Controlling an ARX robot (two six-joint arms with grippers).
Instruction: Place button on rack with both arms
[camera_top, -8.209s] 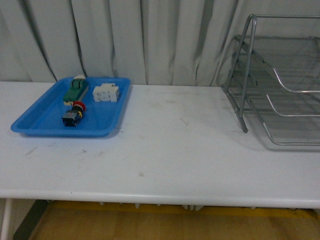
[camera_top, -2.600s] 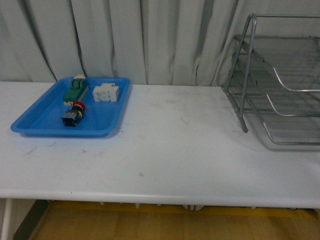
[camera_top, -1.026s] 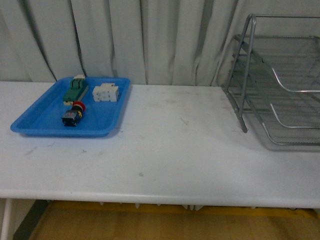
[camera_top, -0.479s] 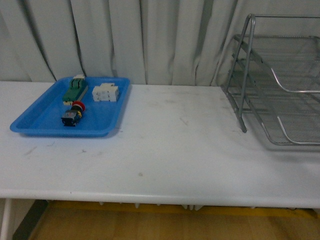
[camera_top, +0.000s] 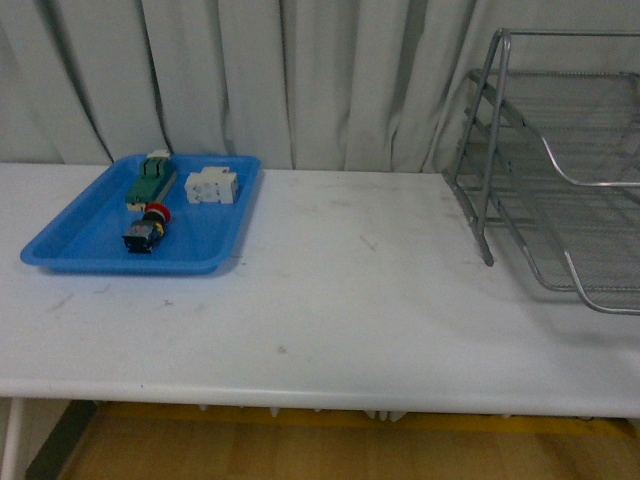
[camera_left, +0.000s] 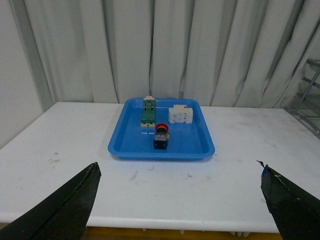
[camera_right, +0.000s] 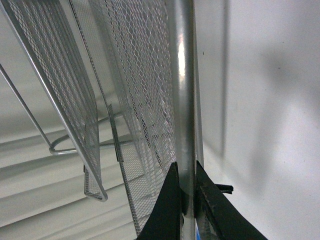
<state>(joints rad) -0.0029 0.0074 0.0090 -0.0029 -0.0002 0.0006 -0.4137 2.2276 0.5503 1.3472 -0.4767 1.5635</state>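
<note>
Left wrist view: button lies in the blue tray dead ahead of the spread left hand, red cap end away, long axis along the approach; right hand pinches the rack rod, well apart; left arm's nearer.

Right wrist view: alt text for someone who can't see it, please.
The right gripper is shut on a silver frame rod of the wire-mesh rack. Its mesh tiers fan out beside the rod, with the white curtain behind.

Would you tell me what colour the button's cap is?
The button has a red cap; it shows best in the left wrist view.
</note>
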